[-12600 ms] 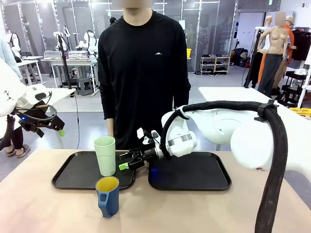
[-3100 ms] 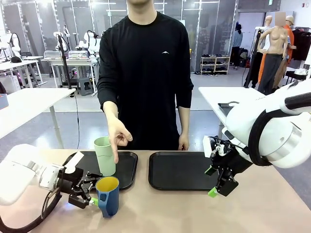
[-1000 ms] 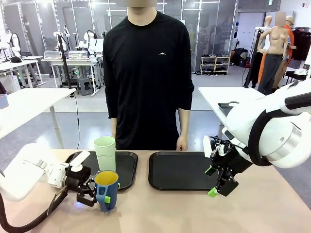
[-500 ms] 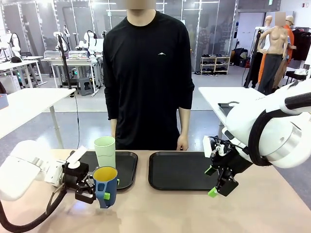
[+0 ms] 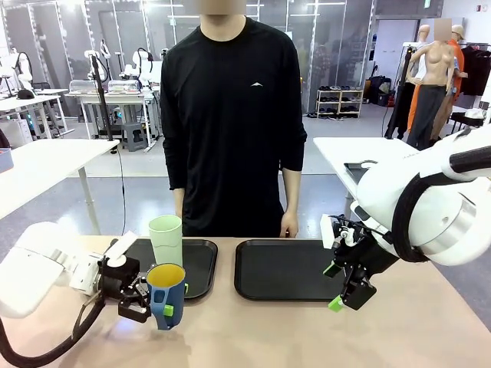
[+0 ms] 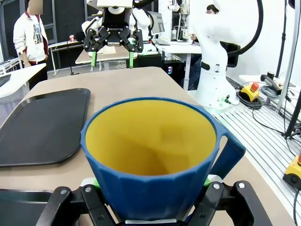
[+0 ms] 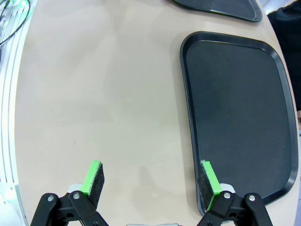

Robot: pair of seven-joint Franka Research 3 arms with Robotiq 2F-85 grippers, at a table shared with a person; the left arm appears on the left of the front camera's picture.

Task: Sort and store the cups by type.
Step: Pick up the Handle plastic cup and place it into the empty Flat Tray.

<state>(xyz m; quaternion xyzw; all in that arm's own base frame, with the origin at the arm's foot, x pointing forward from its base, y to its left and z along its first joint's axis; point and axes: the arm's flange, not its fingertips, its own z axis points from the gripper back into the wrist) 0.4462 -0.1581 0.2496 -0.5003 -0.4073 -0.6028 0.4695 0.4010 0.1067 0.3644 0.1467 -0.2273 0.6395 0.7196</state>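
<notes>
Blue mug: clamped by its body in the left tool, just above the bench beside the left tray bearing the green tumbler; right tool idle, jaws apart; carry level, clearing tumbler.

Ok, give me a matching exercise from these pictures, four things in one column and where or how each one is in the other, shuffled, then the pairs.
1. blue mug
2. mint-green tumbler
3. right gripper
4. right tray

A. stands on the left tray
B. holds nothing
C. clamped in the left gripper
D. open, near the right tray's edge

Pairs: 1-C, 2-A, 3-D, 4-B
</notes>
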